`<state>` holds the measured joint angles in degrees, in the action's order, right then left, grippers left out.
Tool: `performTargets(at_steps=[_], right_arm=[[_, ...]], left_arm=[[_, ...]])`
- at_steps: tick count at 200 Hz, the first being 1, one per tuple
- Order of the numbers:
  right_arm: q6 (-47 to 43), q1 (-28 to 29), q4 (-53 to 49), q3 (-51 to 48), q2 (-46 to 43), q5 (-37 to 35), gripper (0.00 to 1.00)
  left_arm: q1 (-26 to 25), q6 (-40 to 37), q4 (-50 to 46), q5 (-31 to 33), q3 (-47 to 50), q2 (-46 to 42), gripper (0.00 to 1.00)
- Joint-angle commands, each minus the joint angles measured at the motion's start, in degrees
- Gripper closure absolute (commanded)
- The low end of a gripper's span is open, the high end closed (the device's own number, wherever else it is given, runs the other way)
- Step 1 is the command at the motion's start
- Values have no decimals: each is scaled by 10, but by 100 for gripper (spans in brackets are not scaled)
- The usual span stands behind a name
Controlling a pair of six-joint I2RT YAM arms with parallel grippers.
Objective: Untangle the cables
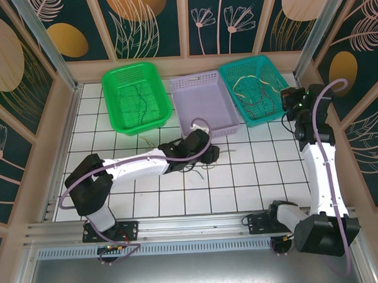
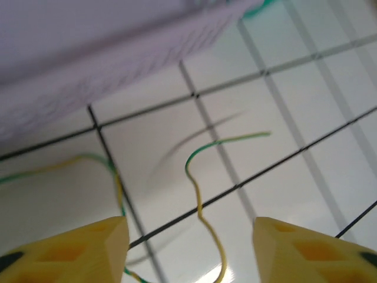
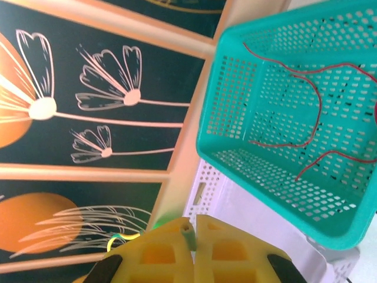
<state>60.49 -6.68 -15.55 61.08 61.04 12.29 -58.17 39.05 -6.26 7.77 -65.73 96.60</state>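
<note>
Fingers (image 3: 230,247) grip cable (image 3: 187,236); teal basket (image 3: 235,76) holds red cables (image 3: 319,115)

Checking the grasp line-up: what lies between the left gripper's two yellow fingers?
A green-and-yellow cable curving over white tile, midway in the open left gripper, touching neither finger; the left wrist view shows it.

The left arm rises from its base at the lower left of the top view, folds at the elbow and stretches low towards the centre, ending in the left hand (image 1: 208,152) at mid-frame. In its wrist view the two yellow fingers (image 2: 103,244) stand well apart at the bottom edge. The right arm climbs the right side of the top view, its right hand (image 1: 287,102) at upper right. Its yellow fingers (image 3: 227,244) press together, a green cable (image 3: 187,237) end nipped between them.
</note>
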Motion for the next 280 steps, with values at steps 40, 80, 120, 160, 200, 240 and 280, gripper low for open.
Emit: performTargets(at_steps=[40,80,120,160,200,240,280], right_arm=[[-18,85,11,-5,-7,-58,100],[19,146,0,-11,-1,-113,100],[48,168,4,-16,4,-117,100],[57,179,-2,-18,-3,-120,100],[57,182,-12,-15,-11,-119,100],[2,162,-16,21,3,-140,100],[-91,96,1,111,75,-118,100]], left_arm=[[62,171,55,-65,-99,-65,18],[76,282,75,-134,-167,-19,17],[78,304,53,-145,-193,12,20],[81,304,53,-144,-220,49,35],[85,293,64,-134,-217,57,72],[86,190,-12,-101,-198,33,100],[67,-21,-104,-123,-151,19,100]])
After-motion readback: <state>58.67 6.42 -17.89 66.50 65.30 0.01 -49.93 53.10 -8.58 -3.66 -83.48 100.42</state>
